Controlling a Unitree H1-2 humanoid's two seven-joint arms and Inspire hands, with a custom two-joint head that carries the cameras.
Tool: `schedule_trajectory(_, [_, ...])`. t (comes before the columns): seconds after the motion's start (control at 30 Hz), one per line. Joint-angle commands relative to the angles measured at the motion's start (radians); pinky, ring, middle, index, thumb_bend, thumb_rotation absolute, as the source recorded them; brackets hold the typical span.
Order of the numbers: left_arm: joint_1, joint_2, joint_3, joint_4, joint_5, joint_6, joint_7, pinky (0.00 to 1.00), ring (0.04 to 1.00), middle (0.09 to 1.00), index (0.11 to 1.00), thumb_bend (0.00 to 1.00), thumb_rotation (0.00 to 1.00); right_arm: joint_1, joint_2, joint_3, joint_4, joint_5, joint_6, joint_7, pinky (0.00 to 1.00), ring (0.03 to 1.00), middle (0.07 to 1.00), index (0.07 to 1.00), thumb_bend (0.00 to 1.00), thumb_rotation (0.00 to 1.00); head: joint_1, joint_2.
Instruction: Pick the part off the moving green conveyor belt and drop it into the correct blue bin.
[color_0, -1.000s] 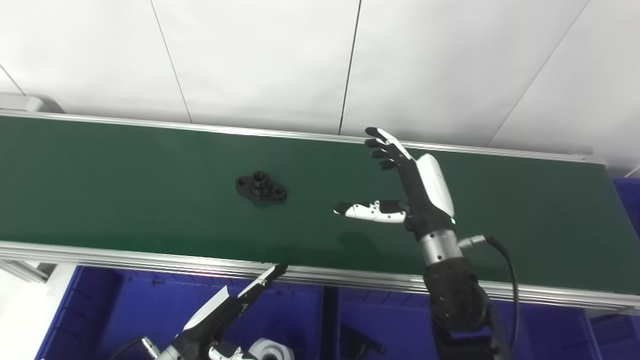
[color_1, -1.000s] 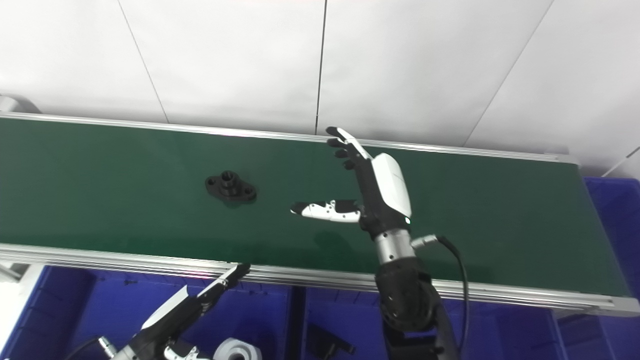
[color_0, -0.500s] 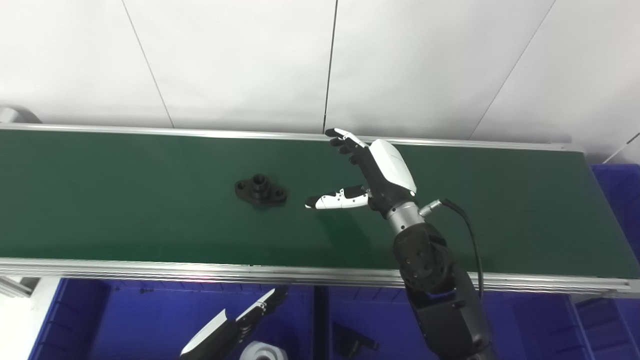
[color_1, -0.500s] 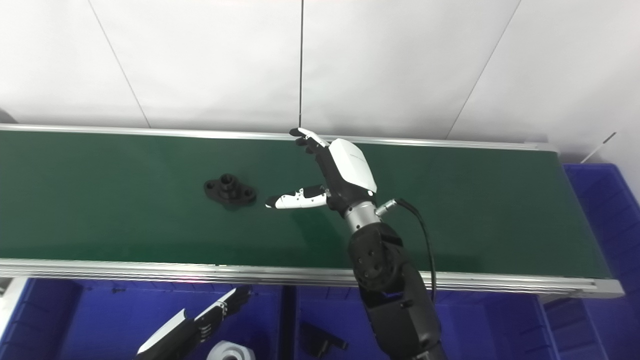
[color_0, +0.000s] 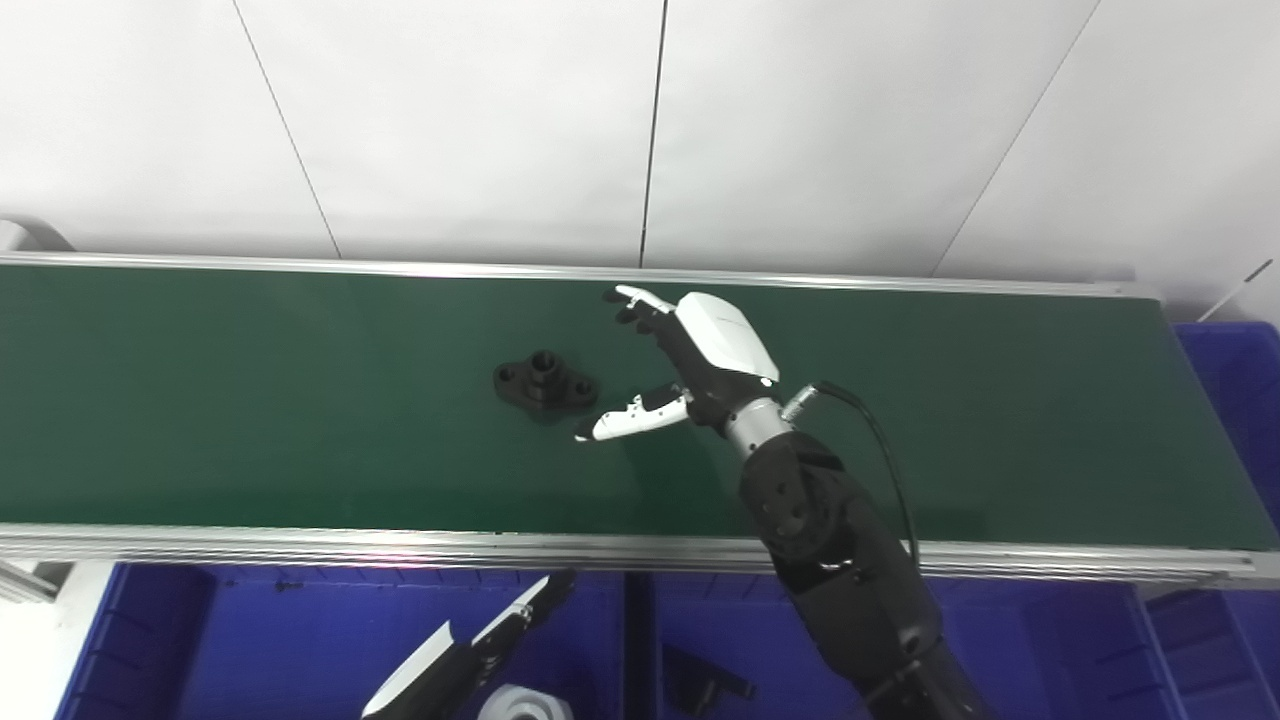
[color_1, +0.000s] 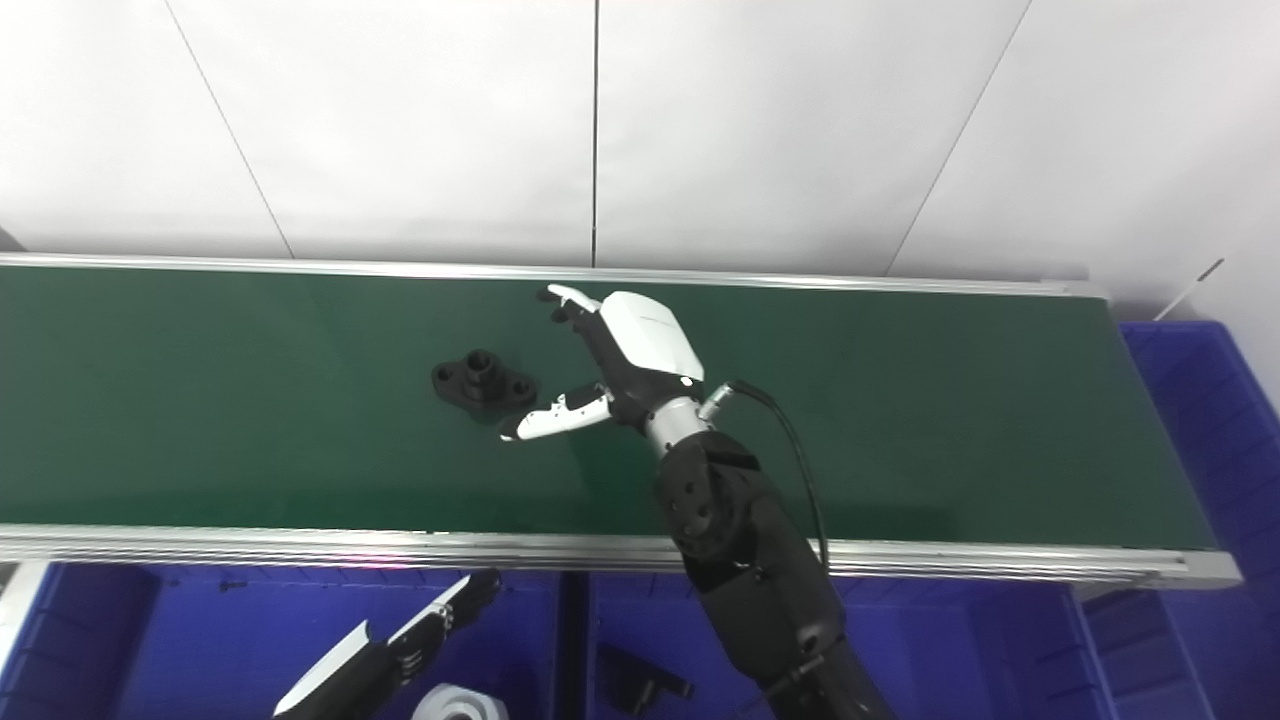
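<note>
A black flanged part (color_0: 545, 380) with a raised centre hub lies flat on the green conveyor belt (color_0: 250, 400), left of centre. My right hand (color_0: 690, 355) is open over the belt just right of the part, thumb low beside its right end and not touching it, the other fingers spread toward the far rail. My left hand (color_0: 465, 660) is low at the bottom edge over a blue bin (color_0: 250, 640); its fingers are straight and it holds nothing.
Blue bins run below the belt's near rail (color_0: 400, 545). A white round part (color_0: 525, 705) lies in the left bin, a black part (color_0: 705, 685) in the middle bin (color_0: 700, 630). Another blue bin (color_0: 1235, 370) stands past the belt's right end.
The camera has shifted. My right hand has moved left and lower toward the part, the thumb now close to its right end. The left hand has dropped below the near rail.
</note>
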Motion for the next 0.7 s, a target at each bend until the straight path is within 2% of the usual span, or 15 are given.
schedule_trajectory(0.0, [0.007,-0.006,0.017,-0.024,0.009,-0.017,0.023,1.00,1.000,1.000,1.000,1.00,0.39,-0.047,0.014,0.004,-0.013,-0.008,-0.005,-0.023,0.74,0.801,0.812,0.880,0.90,0.41,0.006,0.004])
schedule_trajectory(0.13, [0.009,-0.017,0.027,-0.025,0.020,-0.017,0.034,1.00,1.000,1.000,1.000,0.98,0.40,-0.059,0.018,0.020,0.010,-0.019,-0.004,-0.028,0.75,0.794,0.809,0.873,0.90,0.39,0.009,0.006])
schedule_trajectory(0.33, [0.012,-0.023,0.028,-0.027,0.031,-0.017,0.048,1.00,1.000,1.000,1.000,0.99,0.41,-0.094,0.009,0.056,0.053,-0.041,0.015,0.012,0.77,0.816,0.831,0.898,0.88,0.42,0.018,0.010])
schedule_trajectory(0.67, [0.016,-0.030,0.027,-0.032,0.031,-0.017,0.049,1.00,1.000,1.000,1.000,1.00,0.41,-0.131,-0.001,0.086,0.140,-0.036,0.000,0.016,0.81,0.850,0.865,0.910,0.88,0.41,0.036,0.017])
